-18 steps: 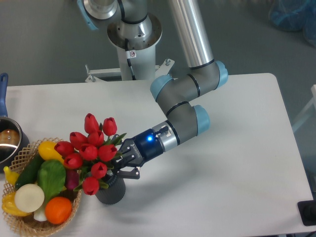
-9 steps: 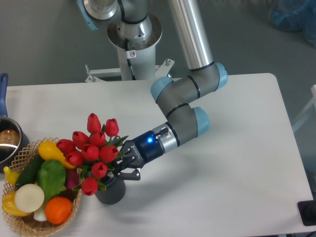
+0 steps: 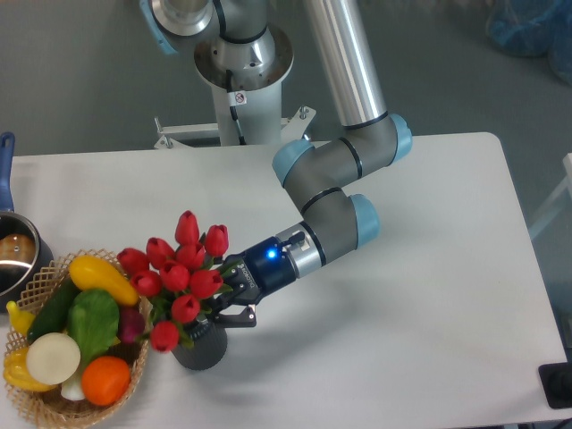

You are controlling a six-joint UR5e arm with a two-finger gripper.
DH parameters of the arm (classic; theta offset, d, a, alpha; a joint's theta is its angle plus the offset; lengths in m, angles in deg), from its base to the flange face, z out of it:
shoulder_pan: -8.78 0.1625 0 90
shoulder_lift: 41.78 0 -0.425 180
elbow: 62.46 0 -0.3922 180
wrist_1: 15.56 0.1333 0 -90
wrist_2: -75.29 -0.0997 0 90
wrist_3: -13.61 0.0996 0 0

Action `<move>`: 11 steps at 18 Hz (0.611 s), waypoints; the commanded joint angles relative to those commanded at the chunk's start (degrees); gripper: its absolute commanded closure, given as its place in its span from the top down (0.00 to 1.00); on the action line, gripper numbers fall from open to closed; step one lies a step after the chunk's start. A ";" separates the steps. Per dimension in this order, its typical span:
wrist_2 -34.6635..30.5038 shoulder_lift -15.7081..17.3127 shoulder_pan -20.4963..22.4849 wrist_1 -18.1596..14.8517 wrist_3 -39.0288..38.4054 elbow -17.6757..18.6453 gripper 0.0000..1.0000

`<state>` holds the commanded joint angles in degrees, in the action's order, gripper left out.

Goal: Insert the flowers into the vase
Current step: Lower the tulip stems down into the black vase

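Gripping the flowers (image 3: 179,277), hand (image 3: 225,295) closed above vase (image 3: 200,347)

A single fixed camera looks down from high in front of the worktop (image 3: 429,268), facing the arm's base (image 3: 241,63) at the far edge. It stands at middling range, cropping the worktop's left end.

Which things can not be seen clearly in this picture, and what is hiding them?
- Vase opening and the stem ends: covered by the flowers, so how deep the stems sit cannot be told.
- Tool fingertips: partly behind leaves; whether it grips the stems is unclear.
- Pot: cut off by the left edge.
- Basket: bottom cut off by the lower edge.
- Robot base: top cut off by the upper edge.
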<state>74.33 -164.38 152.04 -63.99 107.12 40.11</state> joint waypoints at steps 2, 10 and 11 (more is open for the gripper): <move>0.00 -0.09 0.00 0.00 0.00 0.00 0.48; -0.09 0.00 0.00 -0.09 1.49 0.09 0.94; -0.09 0.00 0.00 -0.09 1.49 0.09 0.96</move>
<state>74.24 -164.38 152.04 -64.07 108.62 40.20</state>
